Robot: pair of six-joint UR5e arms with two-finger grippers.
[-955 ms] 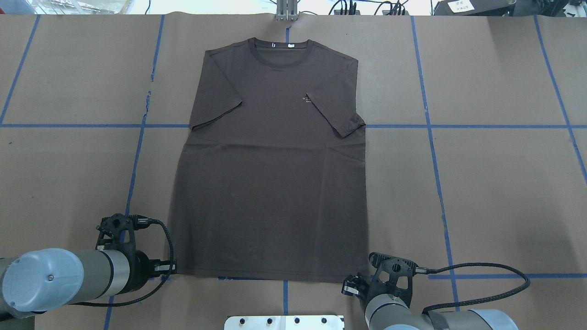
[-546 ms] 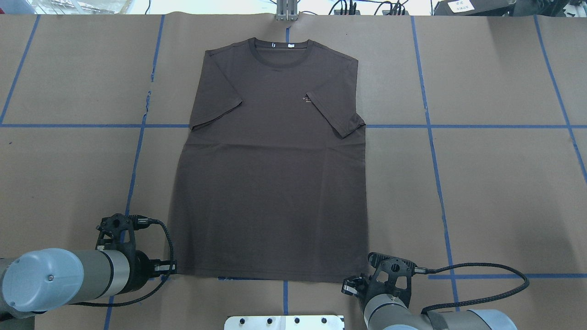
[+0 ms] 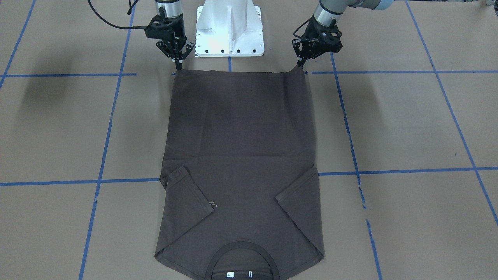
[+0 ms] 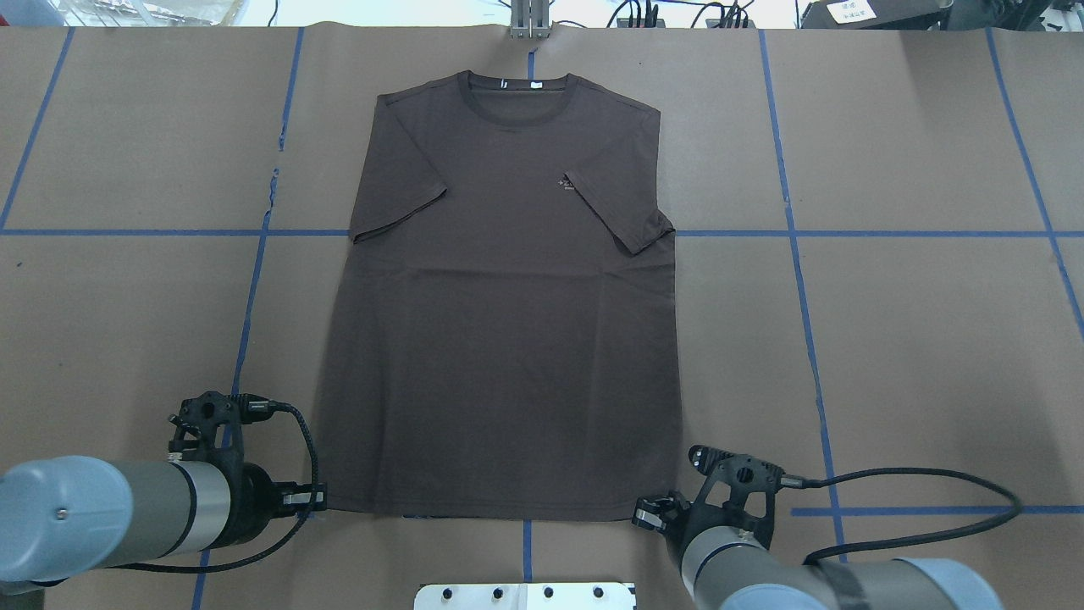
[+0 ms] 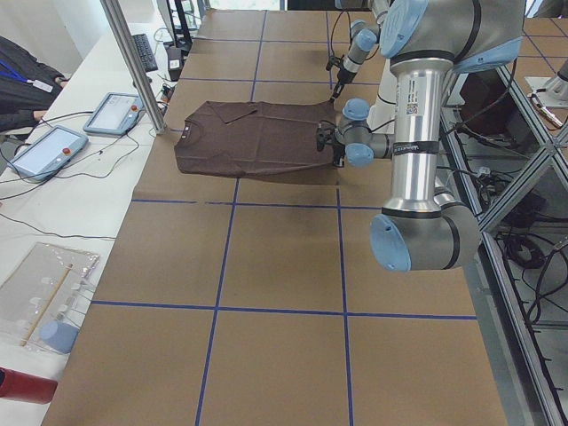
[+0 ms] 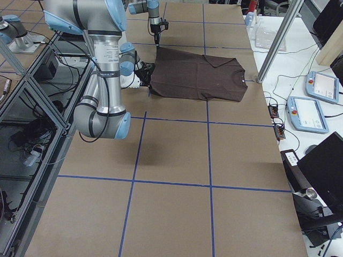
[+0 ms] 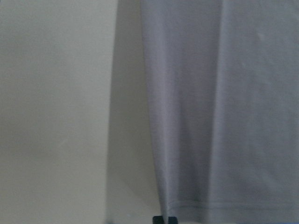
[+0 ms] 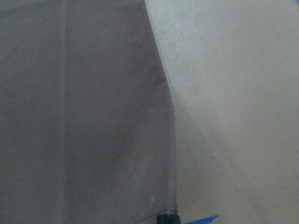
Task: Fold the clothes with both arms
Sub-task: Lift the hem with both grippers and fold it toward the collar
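Currently, overhead view: left gripper [image 4: 317, 500], lower left, jaws pinching T-shirt [image 4: 500, 356] hem corner. Right gripper [image 4: 645, 513], lower right, jaws pinching opposite hem corner. T-shirt on table [image 4: 915, 356], hem corners lifted, frame centre, sleeves folded inward; collar [image 4: 517, 114] top centre.

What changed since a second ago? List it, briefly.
The right gripper rose slightly off the table. The left gripper also rose slightly. Both jaws are closed on the near hem corners of the T-shirt; whether either grip is new is unclear. Nothing was let go. The T-shirt lies with its hem corners starting to lift, sleeves folded in.
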